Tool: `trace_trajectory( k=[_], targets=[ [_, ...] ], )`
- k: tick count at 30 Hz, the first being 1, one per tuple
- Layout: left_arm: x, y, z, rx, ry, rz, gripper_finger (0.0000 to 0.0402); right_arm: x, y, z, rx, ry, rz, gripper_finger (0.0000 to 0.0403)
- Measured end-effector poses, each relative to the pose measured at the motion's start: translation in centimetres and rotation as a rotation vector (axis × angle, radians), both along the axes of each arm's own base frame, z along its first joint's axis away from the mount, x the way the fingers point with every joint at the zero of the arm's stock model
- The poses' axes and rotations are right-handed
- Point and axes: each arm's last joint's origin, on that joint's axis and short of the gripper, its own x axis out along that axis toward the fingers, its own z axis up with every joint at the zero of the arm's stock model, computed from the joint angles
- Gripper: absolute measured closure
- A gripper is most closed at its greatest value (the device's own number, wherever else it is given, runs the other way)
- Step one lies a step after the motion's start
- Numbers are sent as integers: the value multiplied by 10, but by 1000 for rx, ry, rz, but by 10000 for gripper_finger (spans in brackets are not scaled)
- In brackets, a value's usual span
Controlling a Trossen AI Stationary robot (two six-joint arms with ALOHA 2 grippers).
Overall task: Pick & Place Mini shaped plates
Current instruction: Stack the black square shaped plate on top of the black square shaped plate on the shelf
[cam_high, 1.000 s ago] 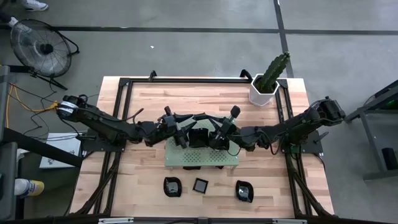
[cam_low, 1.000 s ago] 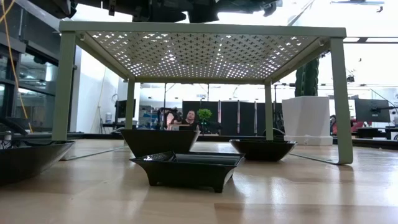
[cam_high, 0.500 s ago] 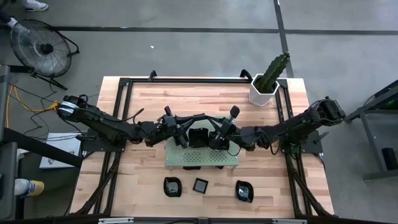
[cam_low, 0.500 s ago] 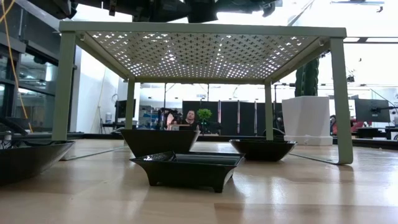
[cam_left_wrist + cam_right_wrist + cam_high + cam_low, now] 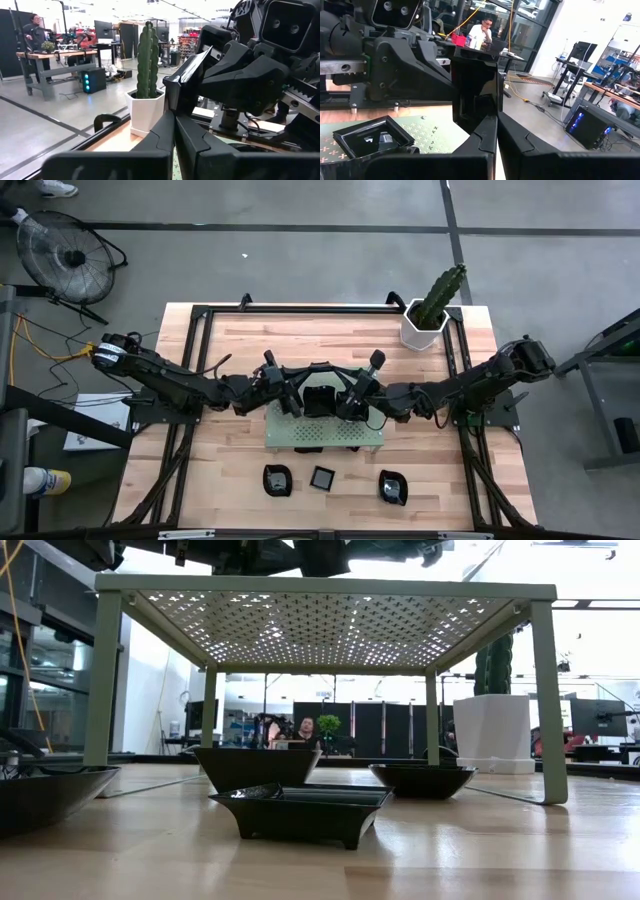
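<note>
A small black square plate (image 5: 320,393) hangs between my two grippers, above the green perforated board (image 5: 300,436). My left gripper (image 5: 301,394) is shut on its left side. My right gripper (image 5: 340,401) is shut on its right side. Another square black plate (image 5: 372,137) rests flat on the board below them. Three more black plates (image 5: 277,479) (image 5: 322,477) (image 5: 393,487) sit on their bases on the table near its front edge. The low view shows the board (image 5: 325,587) standing on legs, with the grippers above it mostly cut off. My left gripper pinches the plate's rim (image 5: 176,102) between its two shut fingers, coming about level from the table's left. The plate stands on edge, tilted, clear of the board. My right gripper pinches the opposite rim (image 5: 487,107) of the same plate between its two shut fingers, coming level from the table's right. The plate stands upright above the fingertips and touches nothing below.
A white hexagonal pot (image 5: 424,326) with a cactus stands at the table's far right corner. A black frame (image 5: 200,315) runs around the tabletop. Bare wood lies between the board and the table's far edge. A person sits in the room beyond.
My left gripper has shut on the plate's left rim. Both arms and the plate have stayed where they were.
</note>
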Motion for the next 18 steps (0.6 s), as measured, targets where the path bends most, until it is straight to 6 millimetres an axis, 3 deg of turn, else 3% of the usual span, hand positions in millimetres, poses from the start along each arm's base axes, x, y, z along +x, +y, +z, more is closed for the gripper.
trace_trajectory(
  k=[5, 18],
  targets=[
    [0, 0, 0, 0, 0, 0, 401, 0, 1, 0, 0, 0, 16, 377],
    [-1, 0, 2, 7, -2, -8, 401, -3, 2, 7, 57, -55, 68, 238]
  ],
)
